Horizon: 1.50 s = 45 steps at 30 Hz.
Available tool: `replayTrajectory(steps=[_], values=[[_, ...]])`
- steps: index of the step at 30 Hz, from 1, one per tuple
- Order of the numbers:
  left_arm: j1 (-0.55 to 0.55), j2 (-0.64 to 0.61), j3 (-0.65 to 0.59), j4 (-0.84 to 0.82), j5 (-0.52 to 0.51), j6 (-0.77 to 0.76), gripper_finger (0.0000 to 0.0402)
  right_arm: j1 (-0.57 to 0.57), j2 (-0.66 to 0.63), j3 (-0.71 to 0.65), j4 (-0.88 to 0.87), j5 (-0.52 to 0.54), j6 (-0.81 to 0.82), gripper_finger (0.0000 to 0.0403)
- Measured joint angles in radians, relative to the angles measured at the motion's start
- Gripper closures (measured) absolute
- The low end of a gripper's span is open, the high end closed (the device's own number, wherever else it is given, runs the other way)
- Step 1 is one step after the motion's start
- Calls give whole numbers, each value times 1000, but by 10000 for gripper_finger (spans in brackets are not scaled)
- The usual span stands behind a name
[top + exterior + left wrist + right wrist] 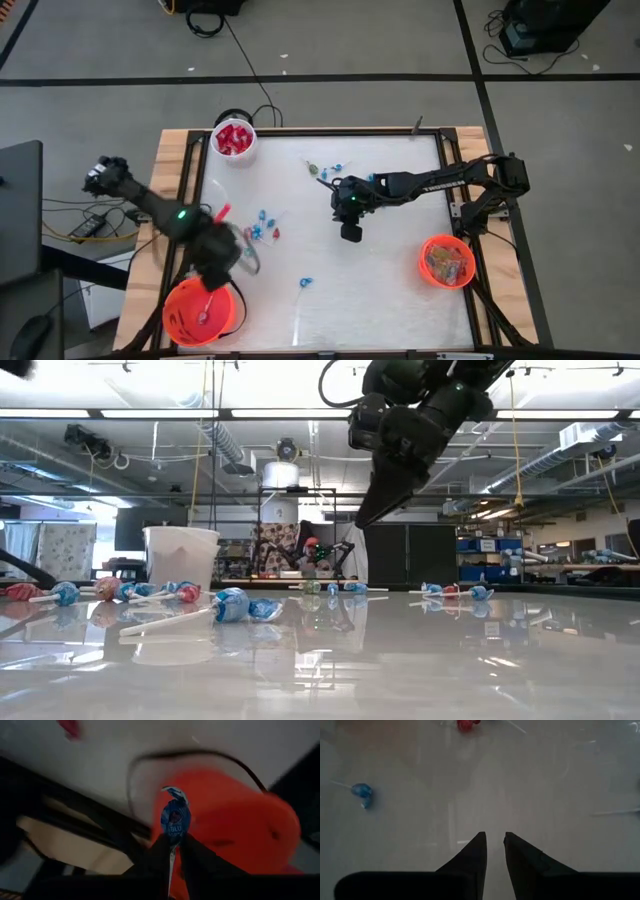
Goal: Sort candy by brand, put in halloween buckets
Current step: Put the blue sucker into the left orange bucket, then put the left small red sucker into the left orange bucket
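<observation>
Left hand (171, 851) pinching blue lollipop (175, 817) above orange bucket (235, 820); right hand (494, 845) slightly open, empty.

The white tabletop (420, 660) is smooth and glossy, mirroring the ceiling lights; its frame of pale bare wood (172, 170) looks matt; the bright orange round plastic bucket (235, 825) is smooth; the blue lollipop wrapper (175, 817) is shiny and crinkled

Lollipop (175, 817) above left bucket (200, 310)
</observation>
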Motion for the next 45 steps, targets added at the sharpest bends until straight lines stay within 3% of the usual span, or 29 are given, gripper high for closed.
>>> replayTrajectory(steps=[7,13,20,24,29,37,41,45], values=[[-291,1,-8,253,16,-263,355,0,0,0,-1,1,6,321],[-347,23,-64,290,-3,-305,340,0,0,0,13,1,29,321],[-346,24,-118,288,-7,-270,276,3,0,0,14,3,30,321],[-308,22,-118,246,-46,-216,240,3,0,0,14,3,29,321],[-217,21,-57,112,-131,-130,230,3,0,0,14,3,21,321],[-79,17,94,-79,-379,-49,230,-4,0,0,14,3,18,321],[9,18,35,-65,-422,2,230,-4,0,0,14,3,18,321],[104,21,-108,-1,-435,20,230,-4,0,0,14,3,18,321]])
